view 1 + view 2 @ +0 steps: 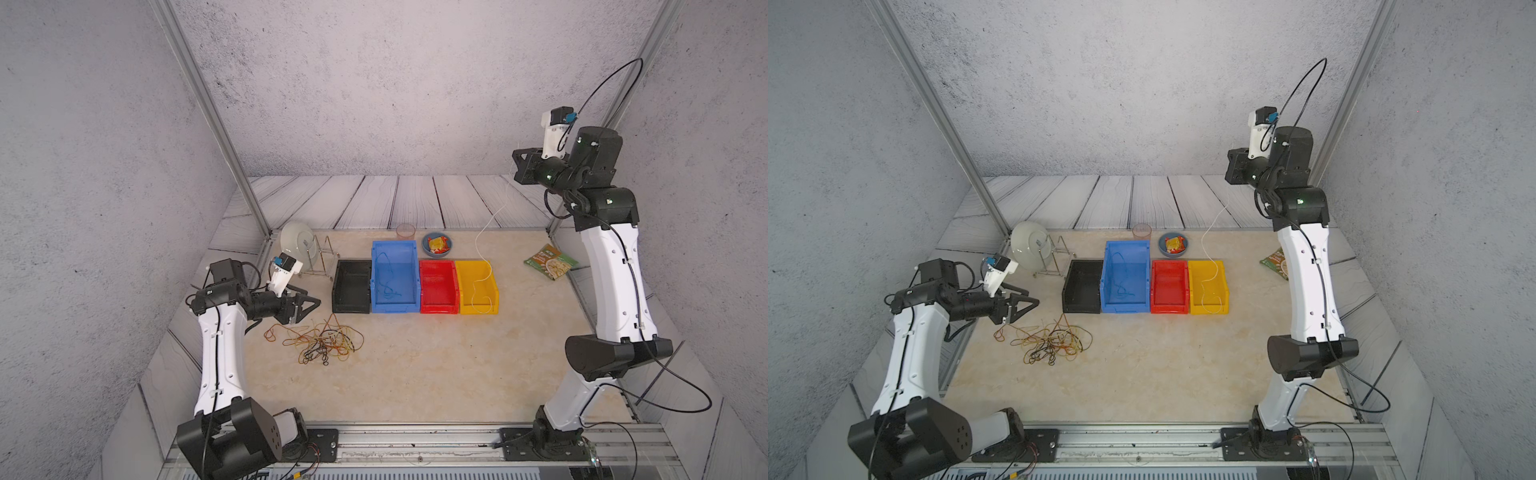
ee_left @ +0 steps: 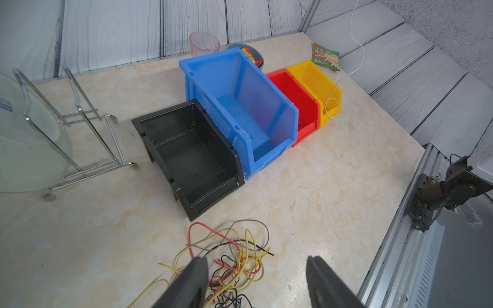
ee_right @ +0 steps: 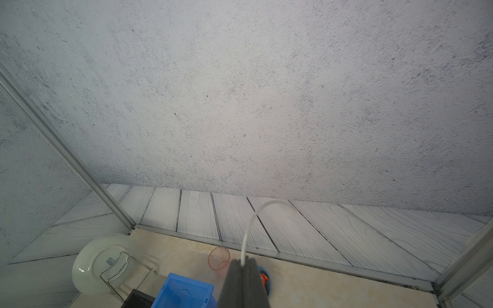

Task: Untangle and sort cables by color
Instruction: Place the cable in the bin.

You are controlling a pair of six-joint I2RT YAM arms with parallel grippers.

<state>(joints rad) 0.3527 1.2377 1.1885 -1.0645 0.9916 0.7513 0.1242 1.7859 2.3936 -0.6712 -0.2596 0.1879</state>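
Note:
A tangle of yellow, red and black cables [image 1: 322,340] [image 1: 1052,343] [image 2: 237,262] lies on the table in front of the black bin [image 1: 336,291]. My left gripper [image 1: 308,304] [image 1: 1027,305] [image 2: 256,262] hovers open just over the tangle's left edge, holding nothing. High at the back right, my right gripper [image 1: 516,166] [image 1: 1227,166] [image 3: 243,260] is shut on a pale whitish cable [image 1: 484,232] [image 1: 1208,235] [image 3: 248,232]. That strand hangs down and its lower end loops inside the yellow bin [image 1: 461,286]. A blue cable [image 1: 388,286] lies in the blue bin [image 1: 376,266].
A red bin [image 1: 424,291] stands between the blue and yellow ones. Behind the row are a plate [image 1: 295,243] on a wire rack [image 1: 324,259], a clear cup [image 1: 405,230] and a bowl [image 1: 426,247] with a snack packet. A green packet [image 1: 550,262] lies at the right.

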